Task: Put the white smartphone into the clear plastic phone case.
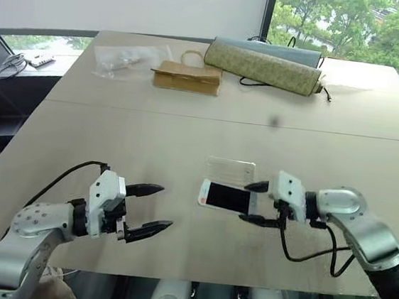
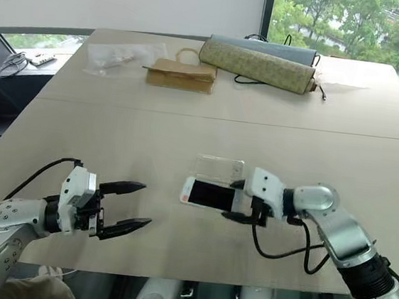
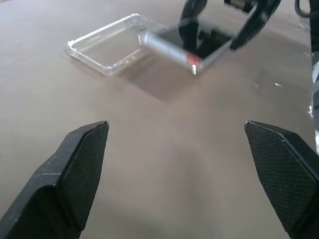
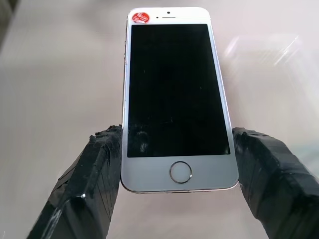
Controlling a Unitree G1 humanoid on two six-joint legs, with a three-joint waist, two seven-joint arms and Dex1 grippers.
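Gripping one white smartphone [image 4: 175, 99] by its long edges at the home-button end: right gripper [image 1: 256, 203], phone raised off table [image 1: 187, 134] | one clear plastic phone case [image 1: 230, 171] flat on table, just beyond phone | left gripper [image 1: 151, 206] jaws wide, empty, well apart from case | far of case: one paper bag [image 1: 187, 76], two rolled mats [image 1: 262, 67], one plastic bag [image 1: 123, 59]

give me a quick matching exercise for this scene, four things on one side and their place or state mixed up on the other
Things:
1. white smartphone
2. clear plastic phone case
3. left gripper
4. brown paper bag

Place or state:
A. open, holding nothing
B. far side of the table, beside the rolled mat
C. clamped by its long edges in the right gripper
D. lying empty on the table, just beyond the phone

Pairs: 1-C, 2-D, 3-A, 4-B
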